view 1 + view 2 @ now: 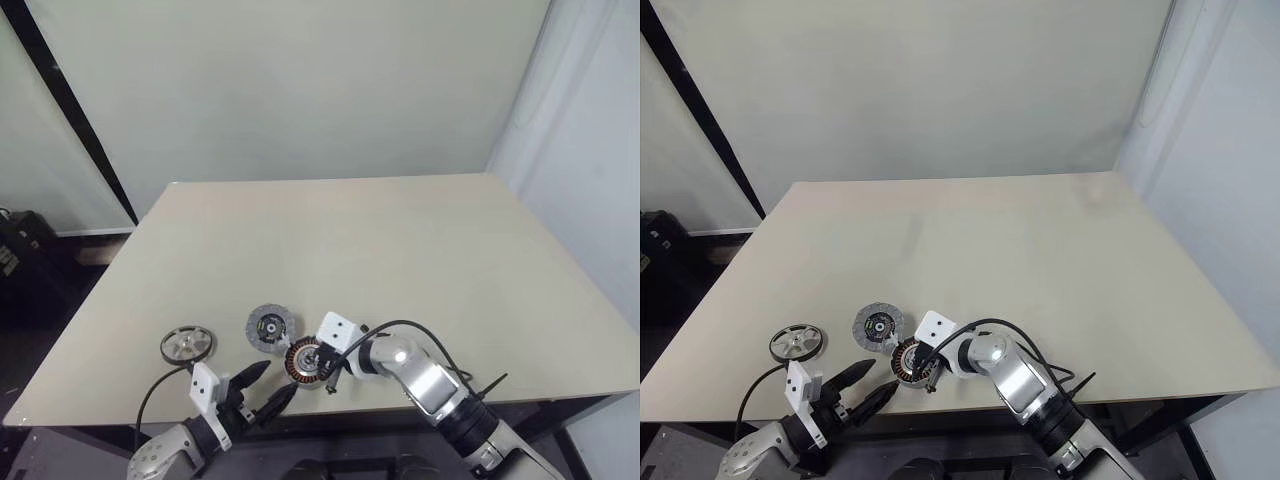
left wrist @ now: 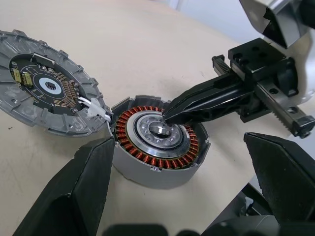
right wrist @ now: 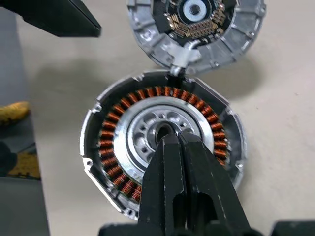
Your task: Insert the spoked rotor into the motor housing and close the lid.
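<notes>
Spoked rotor (image 1: 187, 345) is seen lying untouched at the far left of the worktop (image 1: 400, 250), at about nine o'clock from the motor housing (image 1: 305, 360). Next, the left tool (image 1: 262, 388) is held wide apart just short of the housing, seemingly ready to steady it. The lid (image 1: 269, 326) is laid open at eleven o'clock. The right tool (image 2: 170, 114) is pressed shut onto the hub. Plain pale walls are seen behind.
</notes>
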Robot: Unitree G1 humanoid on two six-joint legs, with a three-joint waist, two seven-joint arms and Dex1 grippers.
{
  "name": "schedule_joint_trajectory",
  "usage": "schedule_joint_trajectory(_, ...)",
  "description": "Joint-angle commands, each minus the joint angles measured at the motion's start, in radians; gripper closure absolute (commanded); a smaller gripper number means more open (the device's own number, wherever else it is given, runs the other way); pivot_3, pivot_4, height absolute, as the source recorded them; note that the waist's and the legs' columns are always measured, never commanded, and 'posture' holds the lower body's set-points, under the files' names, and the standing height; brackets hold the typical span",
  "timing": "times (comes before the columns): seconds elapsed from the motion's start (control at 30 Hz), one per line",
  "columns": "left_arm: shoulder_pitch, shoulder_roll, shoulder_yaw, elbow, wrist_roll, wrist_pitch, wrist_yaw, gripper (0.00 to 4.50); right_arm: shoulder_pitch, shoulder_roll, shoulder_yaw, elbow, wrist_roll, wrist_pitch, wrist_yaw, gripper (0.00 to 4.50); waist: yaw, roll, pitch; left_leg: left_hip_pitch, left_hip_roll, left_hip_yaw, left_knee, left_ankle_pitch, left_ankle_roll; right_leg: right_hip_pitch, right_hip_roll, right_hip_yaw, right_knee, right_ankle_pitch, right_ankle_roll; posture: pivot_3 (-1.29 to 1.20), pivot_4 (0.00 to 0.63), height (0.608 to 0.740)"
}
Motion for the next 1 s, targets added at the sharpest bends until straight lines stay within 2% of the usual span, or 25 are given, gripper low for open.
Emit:
schedule_joint_trajectory(0.03, -0.007, 0.001, -0.002, -0.012, 0.007, -0.022, -0.007, 0.0, -0.011, 0.013, -0.015, -0.045, 0.018, -0.002, 0.001, 4.48, 0.0, 0.0, 0.0, 0.0, 0.0, 0.0, 0.0, 0.0, 0.0, 0.0, 0.0, 0.0, 0.0, 0.0, 0.0, 0.0, 0.0, 0.74)
schedule_joint_trajectory(0.7, 0.005, 0.003, 0.006, -0.016, 0.005, -0.028, 0.001, 0.0, 0.005, 0.035, 0.044, 0.041, -0.006, -0.04, 0.005, 4.48, -0.003, 0.0, 0.0, 0.0, 0.0, 0.0, 0.0, 0.0, 0.0, 0.0, 0.0, 0.0, 0.0, 0.0, -0.001, 0.0, 0.0, 0.74)
schedule_joint_trajectory(1.0, 0.002, 0.004, 0.005, -0.011, 0.006, -0.032, 0.001, 0.0, -0.01, 0.039, 0.002, 0.023, 0.016, -0.032, 0.006, 4.48, -0.006, 0.0, 0.0, 0.0, 0.0, 0.0, 0.0, -0.001, -0.001, 0.0, 0.001, 0.0, 0.0, 0.0, 0.0, 0.0, 0.0, 0.74)
